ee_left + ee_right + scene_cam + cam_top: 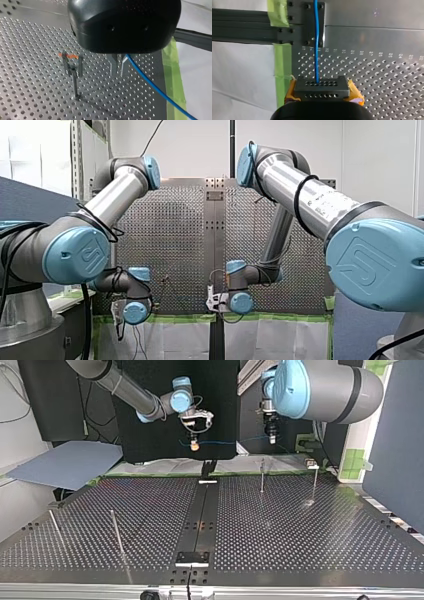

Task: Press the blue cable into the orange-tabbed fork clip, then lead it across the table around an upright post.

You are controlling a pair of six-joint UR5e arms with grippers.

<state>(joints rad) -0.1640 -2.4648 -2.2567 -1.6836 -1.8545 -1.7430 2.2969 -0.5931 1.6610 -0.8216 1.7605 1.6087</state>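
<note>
Clipping step in hand: blue cable (pixel 162 95) strung above the perforated table (pixel 300 530), not yet seated.
Pinched at both ends: left gripper (pixel 117 65) closed on it just beside the orange-tabbed fork clip (pixel 74 72), right gripper (pixel 322 86) clamping it too; next, likely lowering the span squarely between the prongs.

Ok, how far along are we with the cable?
Done: my left end effector and right end effector both grip the blue cable. In hand: it hangs beside the orange-tabbed fork clip, which is empty. Left: pressing it in, then rounding an upright post.
</note>
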